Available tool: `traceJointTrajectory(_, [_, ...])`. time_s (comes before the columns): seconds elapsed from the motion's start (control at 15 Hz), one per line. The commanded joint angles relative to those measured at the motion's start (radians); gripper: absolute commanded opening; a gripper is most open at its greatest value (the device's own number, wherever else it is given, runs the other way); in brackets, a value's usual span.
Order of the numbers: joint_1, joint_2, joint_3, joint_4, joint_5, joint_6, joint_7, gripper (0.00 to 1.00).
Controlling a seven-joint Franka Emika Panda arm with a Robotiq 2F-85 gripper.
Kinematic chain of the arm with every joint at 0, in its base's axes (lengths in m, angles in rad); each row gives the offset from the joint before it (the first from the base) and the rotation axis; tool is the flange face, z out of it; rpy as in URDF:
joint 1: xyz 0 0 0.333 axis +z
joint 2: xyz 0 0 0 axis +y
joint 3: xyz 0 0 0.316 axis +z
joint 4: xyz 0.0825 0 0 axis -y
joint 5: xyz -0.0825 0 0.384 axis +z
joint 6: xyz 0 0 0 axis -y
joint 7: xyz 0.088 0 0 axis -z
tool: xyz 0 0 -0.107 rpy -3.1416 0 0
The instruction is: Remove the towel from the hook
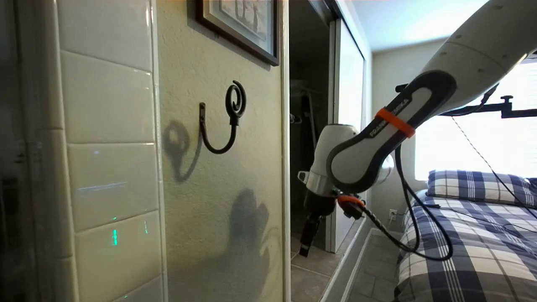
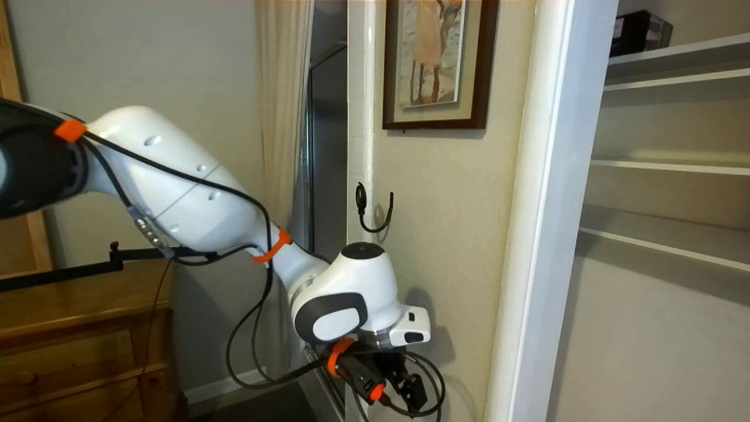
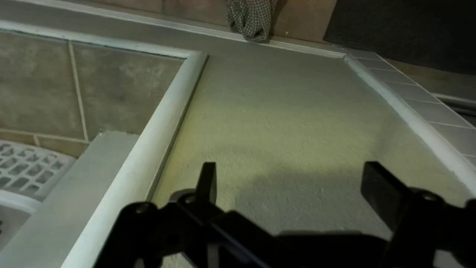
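As the wrist view makes clear, the gripper (image 3: pixel 290 178) has its jaws spread wide, and through the whole gap between the two black, square-ended fingers (image 3: pixel 208 182) one sees the wall (image 3: pixel 275 123), which is beige and slightly rough, like plaster. Neither fingertip touches this wall. In both exterior views the gripper points downward, well below the hook (image 1: pixel 233 125) and apart from it. This hook is made of slender black metal, bent in the form of the letter J, with a flat spiral ring on its upper end. The towel (image 3: pixel 252 18) is at the foot of the wall, on the brown tiled floor (image 3: pixel 305 18); it is a limp, bunched cloth with a fine check of beige and olive, its rounded end overlaps the white baseboard (image 3: pixel 308 49), and the remainder is cut by the upper border of the view. Near to it lies a dark mat (image 3: pixel 405 33) of flat, dull surface. Along the wall's edge run glossy, cream-coloured tiles (image 1: pixel 109 100), and above the hook hangs a picture frame (image 2: pixel 435 125) of dark brown colour. Elsewhere are plaid bedding (image 1: pixel 470 251), in blue and white, and a wooden dresser (image 2: pixel 70 351).
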Motion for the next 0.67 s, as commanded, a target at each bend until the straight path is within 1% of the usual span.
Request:
traceJointTrajectory(0.0, [-0.026,-0.180,0.006,-0.074,-0.003,-0.092,-0.158,1.00])
traceJointTrajectory(0.07, [-0.020,-0.219,-0.007,-0.080,-0.004,-0.110,-0.175,1.00])
traceJointTrajectory(0.27, [-0.001,-0.341,-0.030,-0.094,0.043,-0.187,-0.229,1.00])
traceJointTrajectory(0.4, [0.014,-0.413,-0.052,-0.090,0.045,-0.271,-0.219,1.00])
traceJointTrajectory(0.47, [0.018,-0.447,-0.062,-0.086,0.020,-0.312,-0.193,1.00])
traceJointTrajectory(0.6, [0.032,-0.506,-0.083,-0.069,0.023,-0.429,-0.193,1.00])
